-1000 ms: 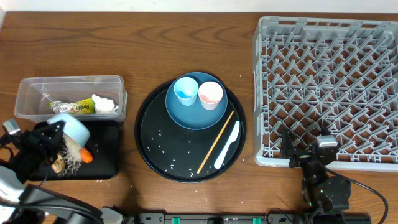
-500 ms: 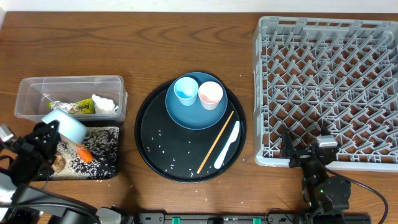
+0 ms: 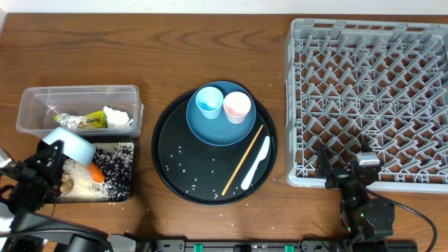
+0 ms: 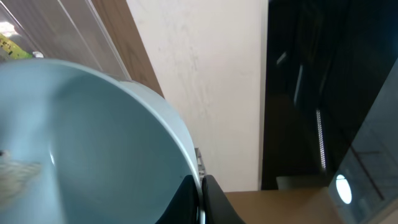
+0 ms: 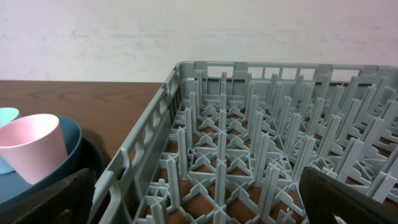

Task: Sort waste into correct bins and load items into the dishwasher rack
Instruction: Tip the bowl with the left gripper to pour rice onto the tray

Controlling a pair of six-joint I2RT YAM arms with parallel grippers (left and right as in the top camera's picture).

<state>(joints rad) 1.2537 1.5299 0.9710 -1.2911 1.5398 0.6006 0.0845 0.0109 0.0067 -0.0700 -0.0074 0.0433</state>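
Leaning bowl: the light-blue bowl (image 3: 72, 145) is tilted over the far left corner of the shallow black tray (image 3: 119, 185), its mouth facing down to the tray.
Left gripper (image 3: 52, 152): closed tight on the rim of the bowl; in the left wrist view the inside of the bowl fills the left part of the picture.
Shallow black tray: it holds many white rice grains (image 3: 115, 155), a carrot piece (image 3: 96, 173) and a brown lump (image 3: 66, 183).
Clear tub (image 3: 28, 112): just behind the tray, with foil (image 3: 66, 119), a green-yellow wrapper (image 3: 91, 120) and tissue (image 3: 117, 117).
Writing: dark letters on the wrapper, too small to read.
Round black tray (image 3: 175, 175): it carries the blue plate (image 3: 210, 133) with the light-blue cup (image 3: 208, 102) and the pink cup (image 3: 236, 106), and beside it the chopstick (image 3: 242, 159) and the white utensil (image 3: 256, 162).
Rack (image 3: 371, 91): at the right side.
Right gripper (image 3: 343, 162): fingers wide apart, holding nothing, at the near edge of the rack.
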